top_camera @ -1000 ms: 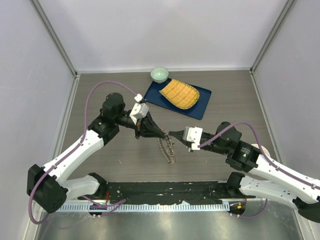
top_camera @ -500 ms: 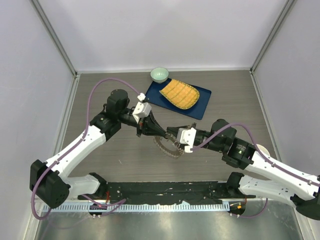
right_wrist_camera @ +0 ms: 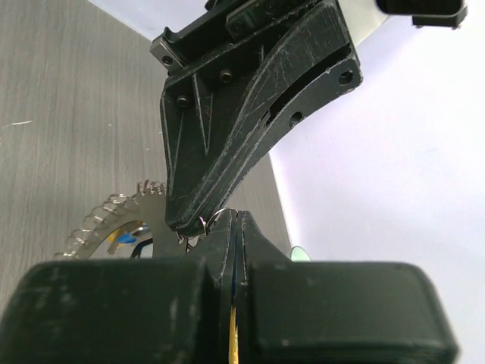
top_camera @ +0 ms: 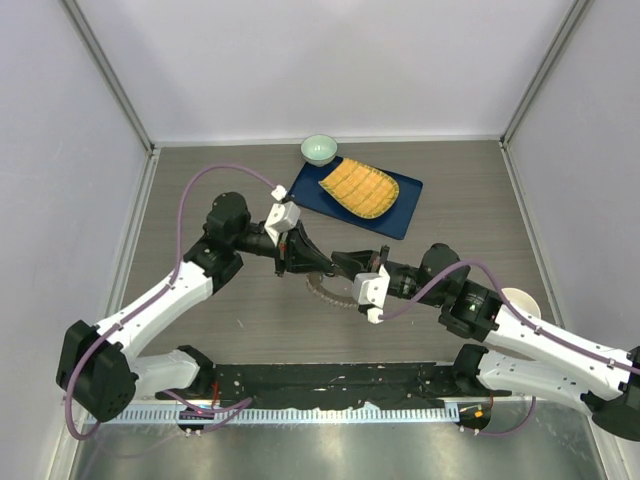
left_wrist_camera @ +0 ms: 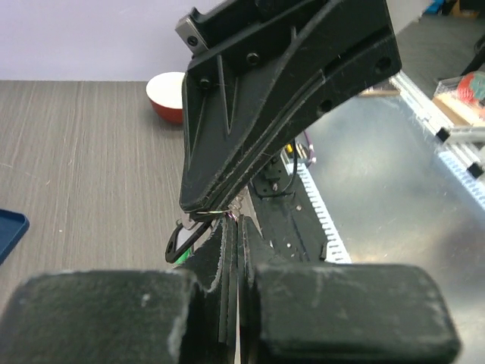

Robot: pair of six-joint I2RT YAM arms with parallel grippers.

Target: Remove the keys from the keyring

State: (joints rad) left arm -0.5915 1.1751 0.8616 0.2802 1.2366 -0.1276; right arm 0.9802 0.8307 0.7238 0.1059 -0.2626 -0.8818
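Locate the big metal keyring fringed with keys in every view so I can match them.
Top external: large thin metal keyring fringed with silvery keys, centre.
Left wrist: only a sliver, centre-left at the tips.
Right wrist: lower left, its key fringe showing.
Shared landmark: black left tool and right tool meeting tip to tip.

Keyring (top_camera: 334,293) is hanging tilted, top edge pinched between left end effector (top_camera: 323,269) and right end effector (top_camera: 342,267); silvery keys (right_wrist_camera: 106,216) are fanning close-packed along its arc

Bright, even light; faint shadows; glare on the metal sill (top_camera: 320,455); own fingers (left_wrist_camera: 98,318) blurred up close
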